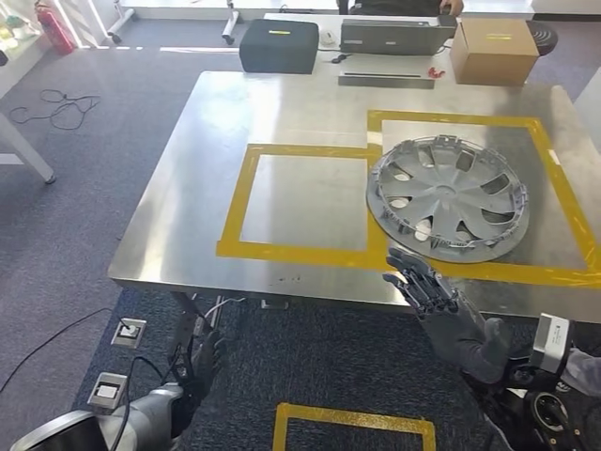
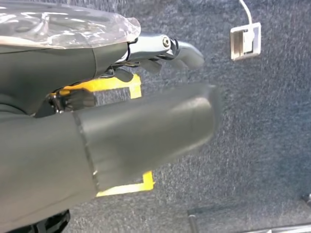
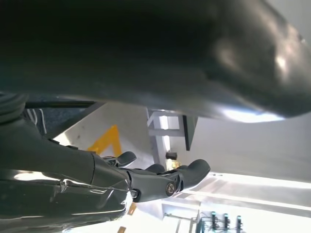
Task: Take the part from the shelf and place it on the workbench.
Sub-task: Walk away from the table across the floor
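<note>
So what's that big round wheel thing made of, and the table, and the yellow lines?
The wheel cover looks like silver-painted plastic: thin molded spokes, dull grey sheen, though metal can't be ruled out. The table looks like brushed steel: it reflects the light in soft streaks. The yellow lines look like stuck-on tape: flat, with straight edges.

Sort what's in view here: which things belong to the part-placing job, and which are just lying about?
Job:
- wheel cover, lying in the right yellow-taped box
- metal workbench
- right robot hand, open at the bench's near edge
- left robot hand, hanging low

Lying about:
- cardboard box
- black case
- laptop
</note>
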